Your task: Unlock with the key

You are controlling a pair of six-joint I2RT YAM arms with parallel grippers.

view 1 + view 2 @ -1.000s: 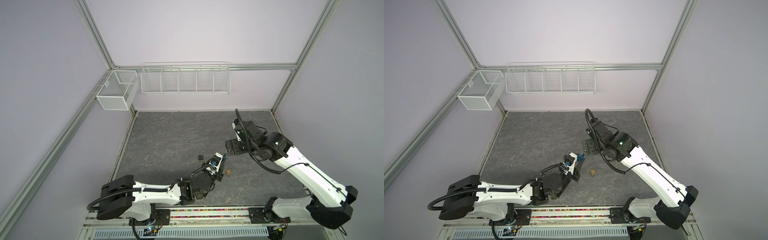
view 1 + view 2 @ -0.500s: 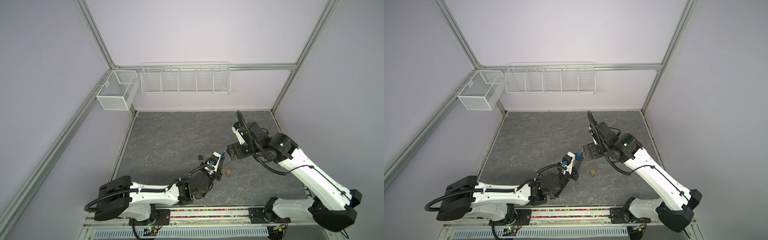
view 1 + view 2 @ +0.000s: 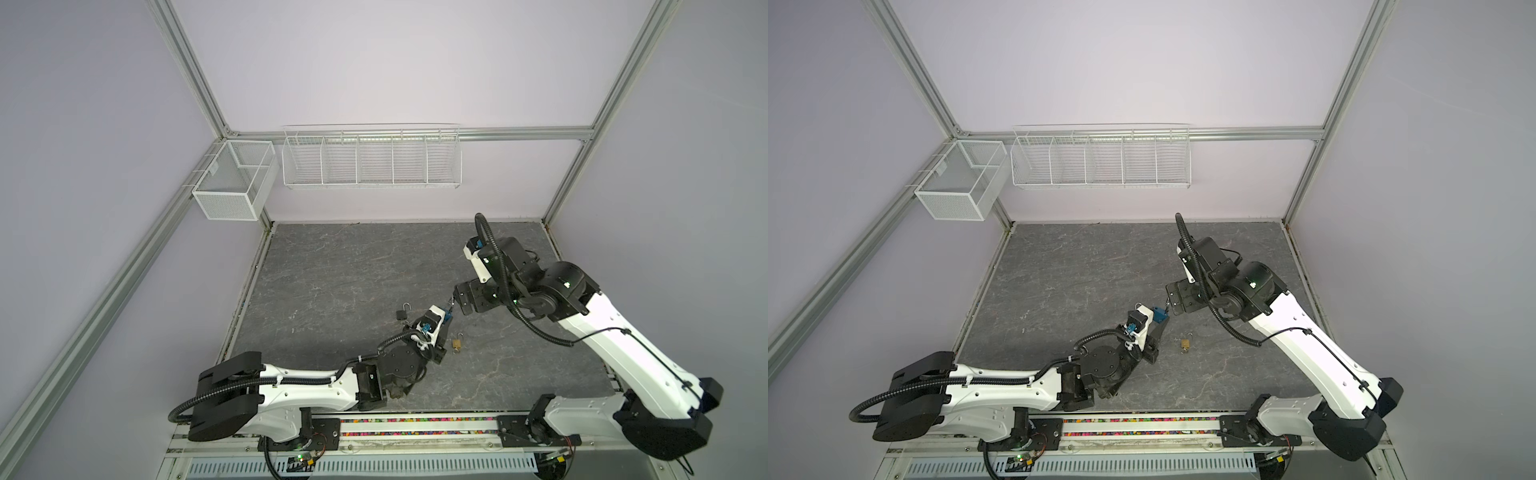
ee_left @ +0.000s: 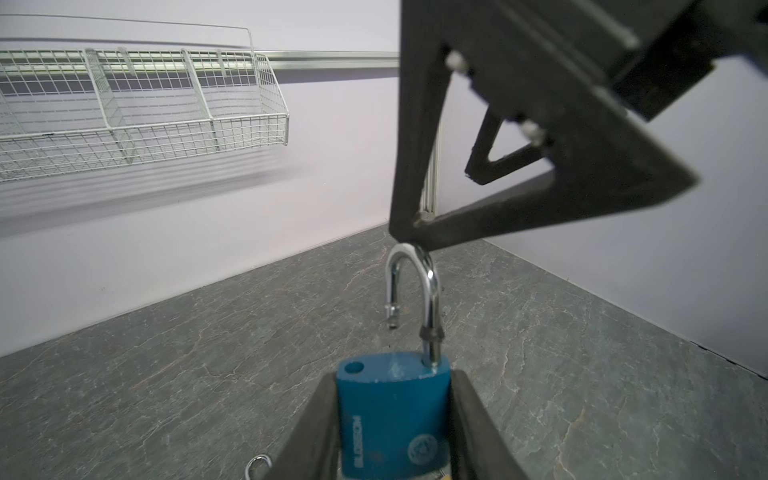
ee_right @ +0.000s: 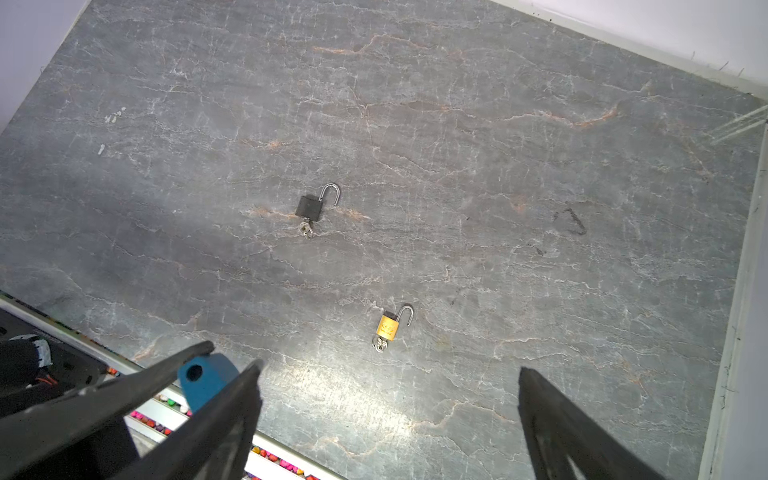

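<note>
My left gripper is shut on a blue padlock, gripping its body from both sides. The lock's silver shackle stands up with one leg out of the body. A small metal ring shows under the lock; the key itself is hidden. My right gripper is open just above, with one of its fingertips touching the top of the shackle. Both top views show the blue padlock held above the floor between the two arms.
A black padlock and a brass padlock lie on the grey slate floor, each with its shackle open and a key in it. White wire baskets hang on the back wall.
The right arm has barely moved, keeping its open gripper close to the blue padlock's shackle. The left gripper has kept still with the lock.
</note>
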